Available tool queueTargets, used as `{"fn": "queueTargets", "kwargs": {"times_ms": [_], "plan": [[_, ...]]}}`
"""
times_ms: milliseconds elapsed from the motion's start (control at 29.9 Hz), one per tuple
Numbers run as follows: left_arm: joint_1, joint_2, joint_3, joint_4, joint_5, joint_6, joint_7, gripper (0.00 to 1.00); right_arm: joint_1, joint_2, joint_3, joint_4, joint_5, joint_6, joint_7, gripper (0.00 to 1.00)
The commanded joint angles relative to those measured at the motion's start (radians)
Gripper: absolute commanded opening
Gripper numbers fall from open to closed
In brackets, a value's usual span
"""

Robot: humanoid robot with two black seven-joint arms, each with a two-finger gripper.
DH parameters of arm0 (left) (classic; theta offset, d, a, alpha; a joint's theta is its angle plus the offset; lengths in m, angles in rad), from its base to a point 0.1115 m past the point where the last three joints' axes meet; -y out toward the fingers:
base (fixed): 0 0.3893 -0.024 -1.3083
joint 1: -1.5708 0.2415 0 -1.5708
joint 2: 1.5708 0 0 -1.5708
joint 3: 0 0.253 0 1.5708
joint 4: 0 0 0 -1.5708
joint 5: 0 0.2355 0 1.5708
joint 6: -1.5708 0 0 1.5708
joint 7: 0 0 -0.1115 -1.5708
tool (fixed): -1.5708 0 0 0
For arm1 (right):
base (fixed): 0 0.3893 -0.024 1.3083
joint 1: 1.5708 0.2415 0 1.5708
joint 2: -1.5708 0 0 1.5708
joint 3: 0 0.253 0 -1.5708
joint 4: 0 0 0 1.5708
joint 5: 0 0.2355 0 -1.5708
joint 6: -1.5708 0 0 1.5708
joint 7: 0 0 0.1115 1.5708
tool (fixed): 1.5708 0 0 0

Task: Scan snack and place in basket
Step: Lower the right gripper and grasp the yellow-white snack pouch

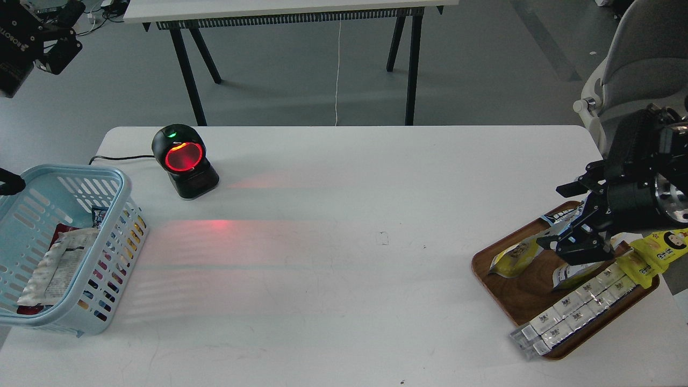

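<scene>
Two yellow and silvery-white snack pouches lie on the brown wooden tray (518, 303) at the right. One pouch (517, 256) lies free at the tray's left. The other pouch (571, 274), with a white text panel, is partly under my right gripper (565, 217). That gripper is open and low over the tray's back part, with its lower finger just above this pouch. The light blue basket (122, 185) stands at the table's left edge with packets inside. My left gripper (54, 45) is raised at the top left, dark, its fingers not distinguishable.
A black scanner (184, 161) with a glowing red window stands to the right of the basket's back end, its cable running left. The tray also holds a long strip of white packets (575, 310) and a yellow cartoon packet (657, 251); a light blue packet is mostly hidden. A grey chair (642, 59) stands at the right.
</scene>
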Motion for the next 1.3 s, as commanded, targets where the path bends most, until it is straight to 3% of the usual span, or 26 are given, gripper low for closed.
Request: {"fn": "queueTargets", "kwargs": {"times_ms": [0,535,1003,1270], "plan": [[-0.001,-0.017,0.000,0.013,0.000,0.000,0.000,1.00,-0.001,0.002,-0.011,0.000,-0.034,0.000,0.000,1.00],[-0.011,-0.017,-0.001,0.030,0.000,0.000,0.000,1.00,-0.049,0.109,-0.010,-0.063,-0.095,0.000,0.000,0.99],[-0.011,-0.016,-0.003,0.044,-0.001,0.000,0.000,1.00,-0.145,0.232,-0.007,-0.232,-0.095,0.000,0.000,0.98],[-0.011,-0.016,-0.003,0.044,-0.001,0.000,0.000,1.00,-0.168,0.273,0.001,-0.276,-0.095,0.000,0.000,0.84]]}}
